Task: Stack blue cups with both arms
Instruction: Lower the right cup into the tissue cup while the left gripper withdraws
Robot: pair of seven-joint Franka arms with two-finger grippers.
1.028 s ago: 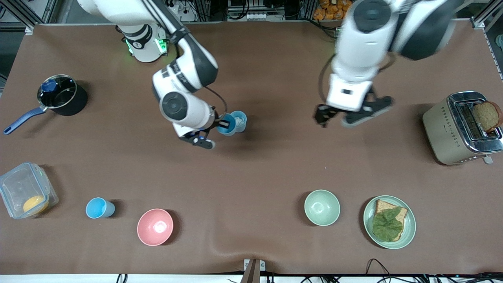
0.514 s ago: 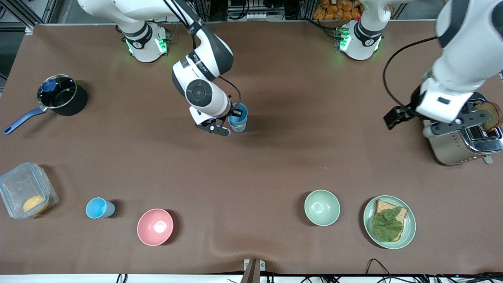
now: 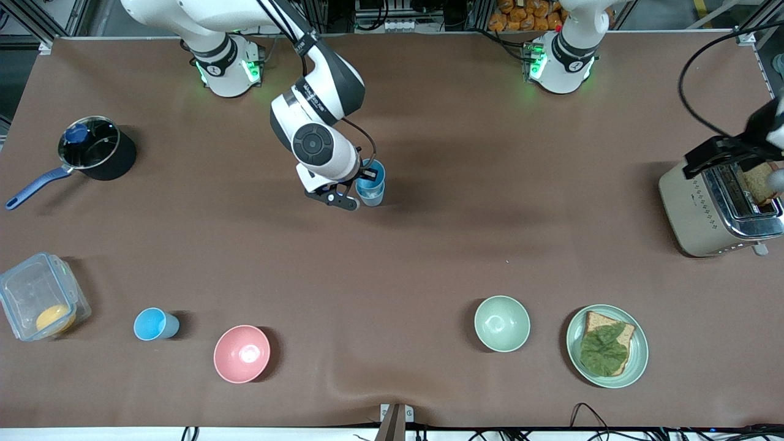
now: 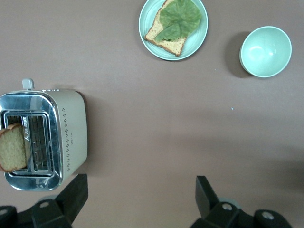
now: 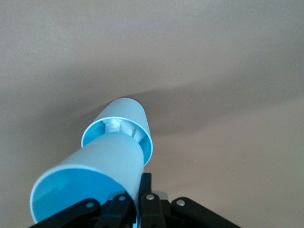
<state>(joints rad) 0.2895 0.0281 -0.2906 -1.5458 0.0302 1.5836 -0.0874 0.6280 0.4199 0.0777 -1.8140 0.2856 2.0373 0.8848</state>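
Cup nesting at mid-table.
We find the right end effector (image 3: 366, 184) clamped on the bright blue cup (image 5: 90, 183), lowered into the paler cup (image 5: 124, 123); left end effector (image 4: 137, 199) spread apart over the toaster (image 4: 45, 137).

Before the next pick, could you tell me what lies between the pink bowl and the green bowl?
Nothing: in the front view the brown table is bare between the pink bowl and the green bowl.
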